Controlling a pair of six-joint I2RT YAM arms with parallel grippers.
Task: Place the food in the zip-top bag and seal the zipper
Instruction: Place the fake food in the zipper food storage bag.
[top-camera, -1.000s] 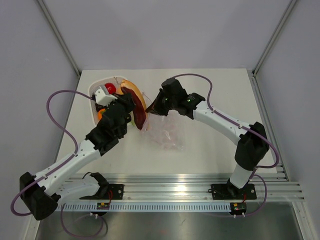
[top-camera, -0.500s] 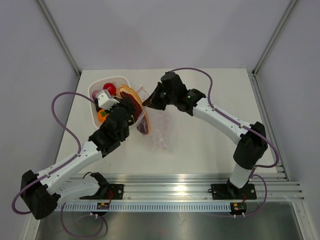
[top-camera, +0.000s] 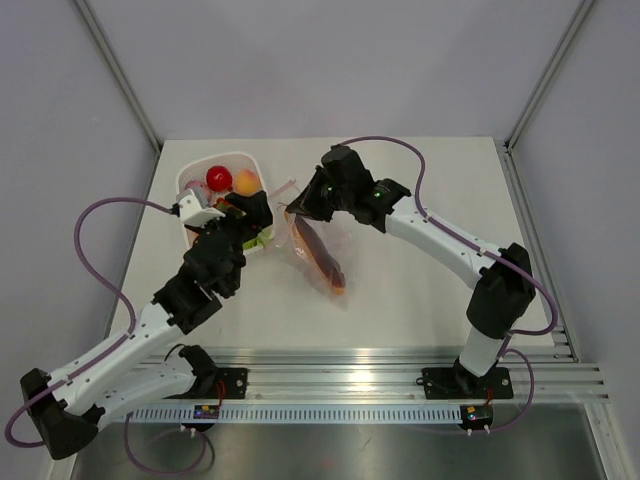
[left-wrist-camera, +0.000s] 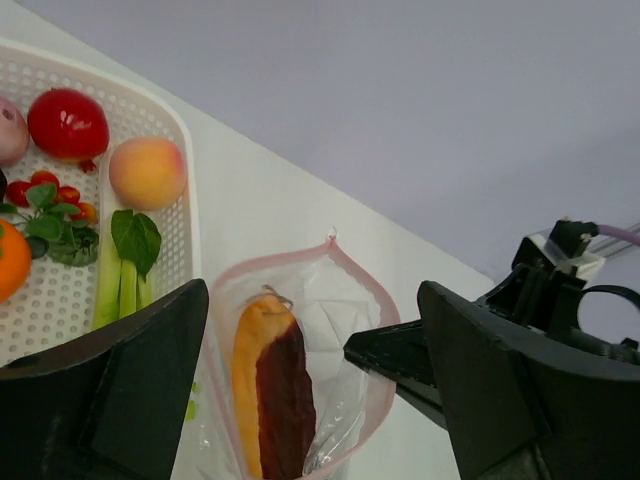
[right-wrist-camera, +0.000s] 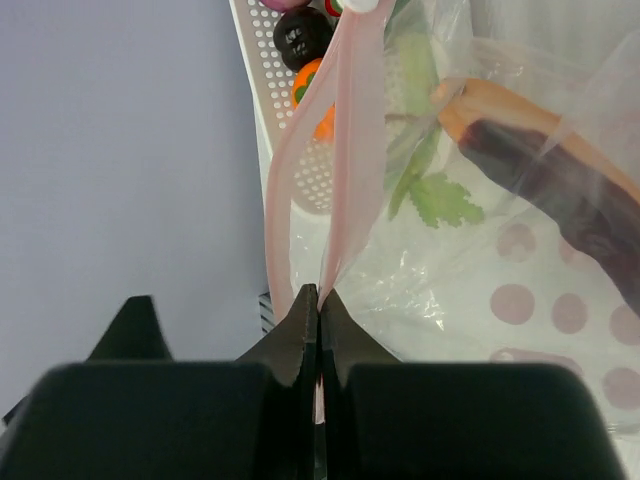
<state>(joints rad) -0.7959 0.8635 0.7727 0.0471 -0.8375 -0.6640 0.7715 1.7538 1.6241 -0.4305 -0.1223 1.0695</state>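
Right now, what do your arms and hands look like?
Both arms have white links and black joint housings: left arm, right arm. A purple cable loops along each. The left hand and right hand have black, wedge-shaped fingers. A small green light glows on the right arm.

Top cam is sitting high behind the arm bases, tilting down and forward, taking in the whole table (top-camera: 430, 290) from well back. Left wrist cam is peering out between the spread fingers (left-wrist-camera: 110, 390) of the left gripper (left-wrist-camera: 305, 298), low and oblique, framing the basket (left-wrist-camera: 188, 180) and the bag (left-wrist-camera: 325, 320) mouth fairly near. Right wrist cam is sighting along the pinched right gripper (right-wrist-camera: 318, 298), very close on the zipper (right-wrist-camera: 345, 150). All three are sharing bag and basket edge.
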